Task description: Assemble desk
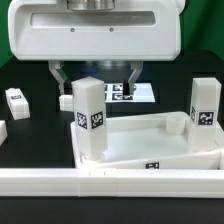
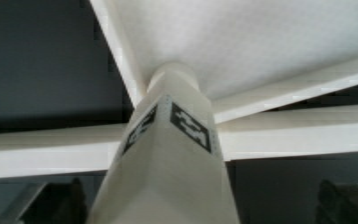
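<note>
The white tray-like tabletop (image 1: 150, 148) lies at the front of the table. A white tagged leg (image 1: 88, 120) stands upright at its corner on the exterior view's left. My gripper (image 1: 95, 75) hangs over that leg's top, with its dark fingers (image 1: 60, 76) wide apart on either side. In the wrist view the leg (image 2: 172, 140) rises between the fingers (image 2: 51, 200), with a gap on both sides, and the tabletop (image 2: 229, 40) lies below. The gripper (image 2: 194, 202) is open. A second tagged leg (image 1: 205, 110) stands upright at the exterior view's right.
The marker board (image 1: 138, 93) lies behind the gripper. A small white block with dark marks (image 1: 15, 99) sits at the exterior view's left. A long white bar (image 1: 110, 181) runs along the table's front edge, against the tabletop.
</note>
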